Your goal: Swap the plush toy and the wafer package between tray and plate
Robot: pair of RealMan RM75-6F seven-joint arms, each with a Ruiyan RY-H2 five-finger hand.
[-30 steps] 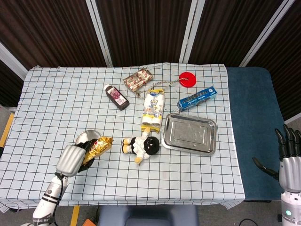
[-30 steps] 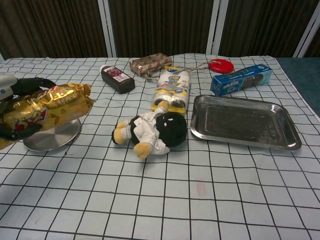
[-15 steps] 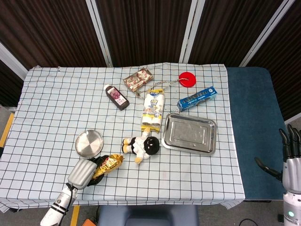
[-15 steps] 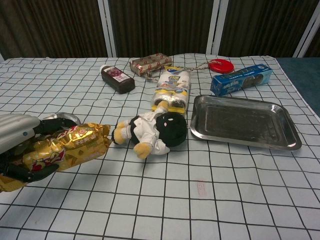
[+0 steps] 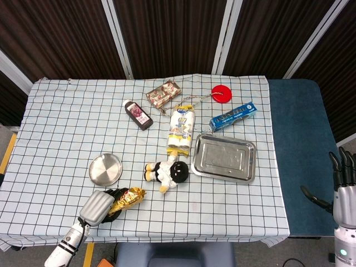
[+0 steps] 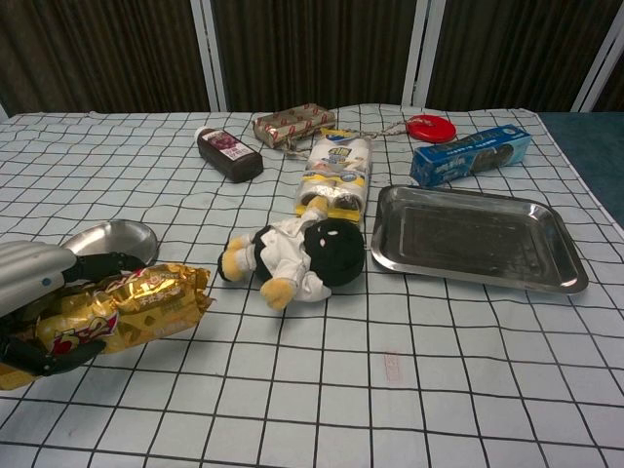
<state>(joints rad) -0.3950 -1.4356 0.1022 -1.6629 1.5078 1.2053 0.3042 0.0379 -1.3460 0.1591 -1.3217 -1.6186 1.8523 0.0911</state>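
Note:
My left hand grips the gold wafer package low over the cloth, near the table's front edge and in front of the round steel plate. The plate holds nothing. A black-and-white plush toy lies on the cloth between the plate and the steel tray, which also holds nothing. My right hand hangs off the table at the far right, fingers spread and holding nothing.
Behind the plush lie a yellow-and-white snack pack, a dark bottle, a red-brown wrapped box, a red disc and a blue biscuit box.
My left hand carried the wafer package off the plate and toward the table's front edge, then lowered it close to the cloth. The plate now stands bare. The right hand stayed off the table.

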